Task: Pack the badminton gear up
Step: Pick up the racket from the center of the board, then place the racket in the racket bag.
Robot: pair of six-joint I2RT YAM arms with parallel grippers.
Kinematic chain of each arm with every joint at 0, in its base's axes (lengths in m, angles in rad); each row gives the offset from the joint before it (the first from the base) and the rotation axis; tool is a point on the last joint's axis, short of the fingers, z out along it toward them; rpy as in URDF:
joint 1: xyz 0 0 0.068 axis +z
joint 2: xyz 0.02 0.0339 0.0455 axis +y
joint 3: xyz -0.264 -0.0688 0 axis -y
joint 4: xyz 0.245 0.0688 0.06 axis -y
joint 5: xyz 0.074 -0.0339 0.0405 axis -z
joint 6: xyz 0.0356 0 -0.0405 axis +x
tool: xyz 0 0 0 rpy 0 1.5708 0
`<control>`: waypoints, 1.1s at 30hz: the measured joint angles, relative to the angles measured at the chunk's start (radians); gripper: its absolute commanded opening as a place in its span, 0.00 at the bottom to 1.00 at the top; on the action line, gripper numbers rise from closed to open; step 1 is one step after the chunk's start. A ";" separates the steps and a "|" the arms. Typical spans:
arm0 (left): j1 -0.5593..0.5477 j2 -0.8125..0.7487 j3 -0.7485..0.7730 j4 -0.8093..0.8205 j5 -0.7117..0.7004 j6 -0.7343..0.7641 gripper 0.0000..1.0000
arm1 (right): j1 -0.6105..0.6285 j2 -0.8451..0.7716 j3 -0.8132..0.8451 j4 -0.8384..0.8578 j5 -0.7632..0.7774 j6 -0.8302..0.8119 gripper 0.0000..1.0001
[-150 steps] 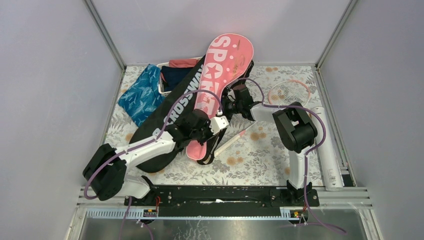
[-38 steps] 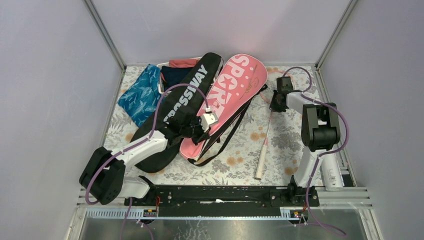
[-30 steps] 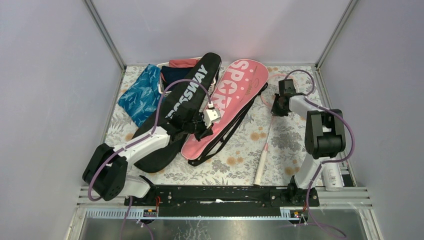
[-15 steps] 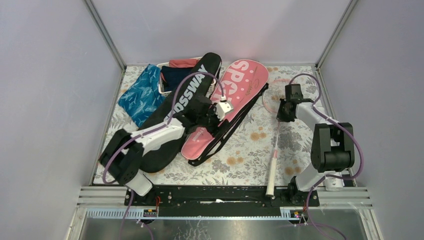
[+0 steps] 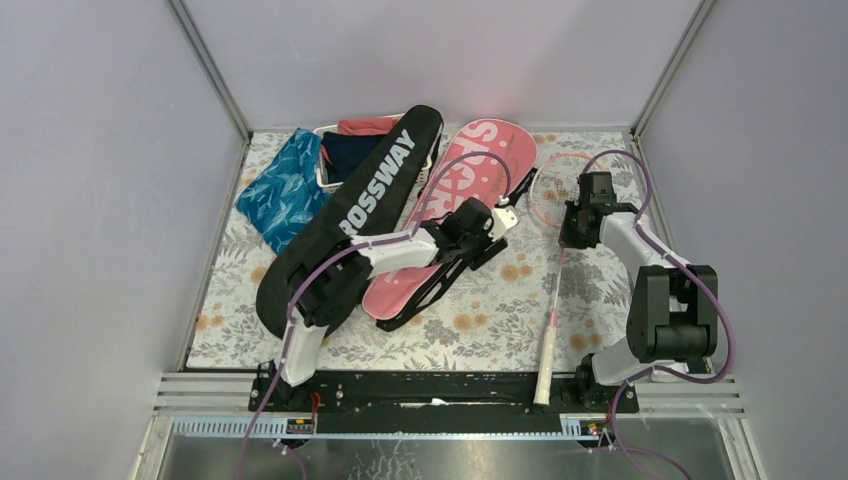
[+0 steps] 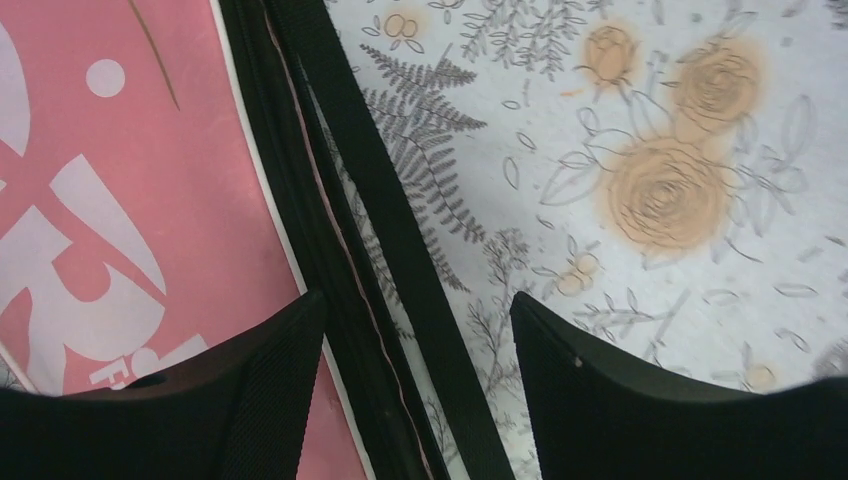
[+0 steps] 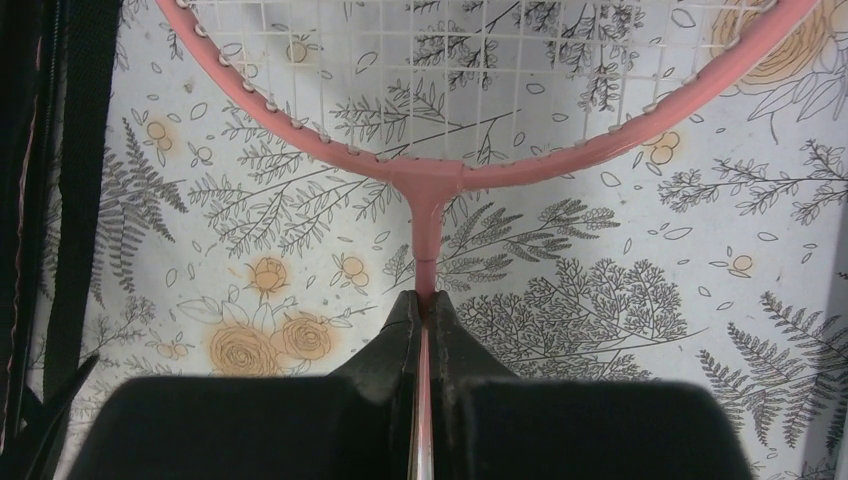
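The black left claw [image 6: 415,300] tips a white, purple-cabled arm [image 5: 395,250].

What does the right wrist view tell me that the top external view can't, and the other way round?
Only the right wrist view: the right end effector closed on the pink racket at its shaft, just below the throat, with the strings in detail. Only the top external view: the racket's white handle pointing toward the arm bases, the black CROSSWAY bag, the pink SPORT bag lying flat, and the basket. Both: the racket's pink frame and the floral tablecloth.
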 measured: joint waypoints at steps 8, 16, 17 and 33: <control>-0.007 0.062 0.064 -0.009 -0.119 0.005 0.66 | -0.002 -0.009 -0.021 -0.012 -0.039 -0.018 0.00; 0.008 0.090 0.123 -0.008 -0.195 0.024 0.62 | -0.002 -0.009 -0.029 -0.013 -0.064 -0.022 0.00; 0.012 0.097 0.130 -0.009 -0.200 0.024 0.62 | -0.002 -0.009 -0.029 -0.013 -0.064 -0.023 0.00; 0.045 0.152 0.159 -0.017 -0.216 0.034 0.31 | -0.034 -0.021 -0.039 -0.015 -0.092 -0.026 0.00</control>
